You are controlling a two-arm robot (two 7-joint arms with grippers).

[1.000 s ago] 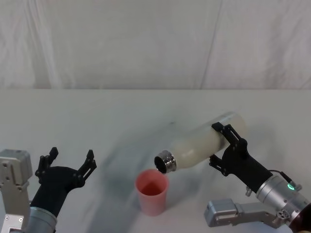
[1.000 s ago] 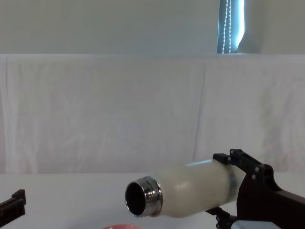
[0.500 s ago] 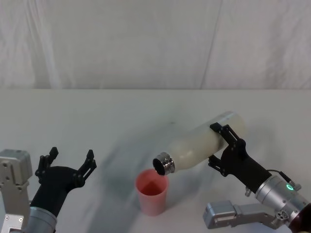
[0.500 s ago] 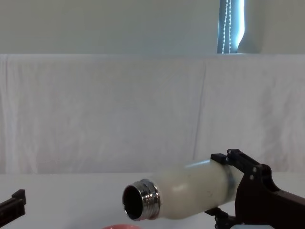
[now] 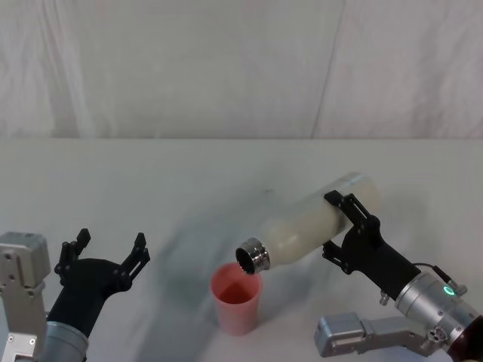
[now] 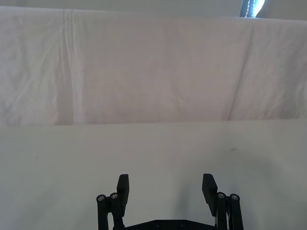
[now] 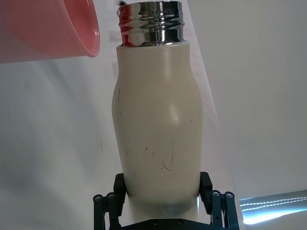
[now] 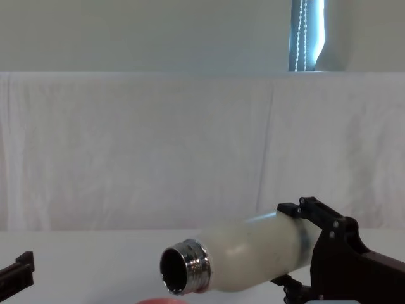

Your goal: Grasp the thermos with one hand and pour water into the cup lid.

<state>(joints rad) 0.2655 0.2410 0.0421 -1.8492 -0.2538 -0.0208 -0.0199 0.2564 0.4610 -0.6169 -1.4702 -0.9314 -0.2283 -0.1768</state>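
The right claw [image 5: 351,226] grips the cream thermos [image 5: 311,225] (tipped, steel neck toward 8 o'clock) just above the pink cup lid [image 5: 236,299] on the table [image 5: 151,181]. The left claw [image 5: 106,253] hangs spread at 8 o'clock.

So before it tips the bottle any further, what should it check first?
1. Right gripper shut on the thermos: ok.
2. Steel mouth over the cup lid: ok, just above the rim.
3. Cup lid upright on the table: ok.
4. Water flowing yet: cannot tell.
5. Left gripper open and well to the side of the cup lid: ok.
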